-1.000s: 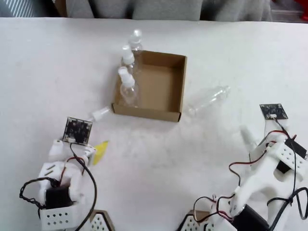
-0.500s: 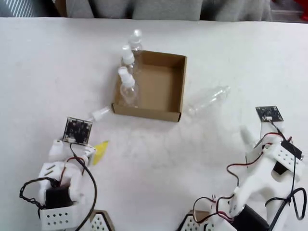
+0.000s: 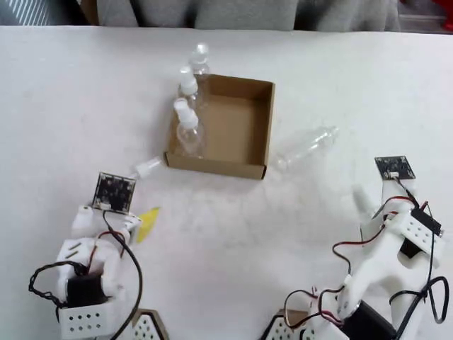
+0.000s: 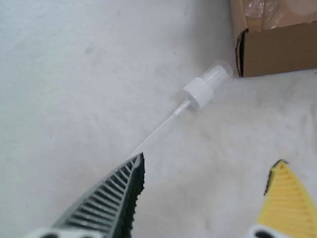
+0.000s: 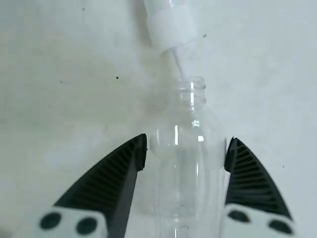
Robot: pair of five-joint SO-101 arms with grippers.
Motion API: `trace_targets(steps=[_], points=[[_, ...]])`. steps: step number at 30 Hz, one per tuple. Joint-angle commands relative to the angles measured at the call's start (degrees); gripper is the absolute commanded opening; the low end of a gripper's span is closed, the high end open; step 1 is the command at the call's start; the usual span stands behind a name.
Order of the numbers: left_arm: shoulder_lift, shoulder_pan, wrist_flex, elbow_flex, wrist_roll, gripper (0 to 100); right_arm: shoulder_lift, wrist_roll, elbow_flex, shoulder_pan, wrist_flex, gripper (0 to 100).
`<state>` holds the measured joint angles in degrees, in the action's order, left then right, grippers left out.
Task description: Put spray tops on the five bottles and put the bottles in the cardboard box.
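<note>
while the right gripper (image 5: 185,145) pinches a clear bottle (image 5: 187,168) by its body, probably to steady the open neck for the spray top (image 5: 171,27) lying just beyond it, the left gripper (image 4: 209,162) hovers spread wide near a second loose top (image 4: 205,87) by the cardboard box (image 3: 216,165) corner. the bottles number five: three capped bottles (image 3: 187,122) along the box wall on the left arm's side, seemingly inside, one bare bottle (image 3: 306,147) lying beside the opposite wall, and the held one. two tops are unfitted.

Left hand (image 4: 209,159) gapes wide; right hand (image 5: 187,145) clasps a bottle (image 5: 188,183).
</note>
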<state>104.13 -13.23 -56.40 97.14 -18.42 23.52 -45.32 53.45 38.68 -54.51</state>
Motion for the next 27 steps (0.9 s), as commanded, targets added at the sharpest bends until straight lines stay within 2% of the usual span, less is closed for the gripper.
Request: trace_targets(steps=[1, 11, 17, 27], points=[[0.5, -0.5, -0.4, -0.2, -0.4, 38, -3.6, -3.3, -2.6, -0.7, 0.4, 22.1], [0.5, -0.5, -0.2, -0.2, -0.4, 38, -17.4, -5.5, -10.8, -0.4, 0.0, 22.0], [0.5, -0.5, -0.1, -0.2, -0.4, 38, -17.8, -13.2, -11.1, -0.2, -3.3, 22.0], [0.5, -0.5, -0.2, -0.2, -0.4, 38, -18.2, -13.5, -11.3, -0.7, -2.4, 21.2]])
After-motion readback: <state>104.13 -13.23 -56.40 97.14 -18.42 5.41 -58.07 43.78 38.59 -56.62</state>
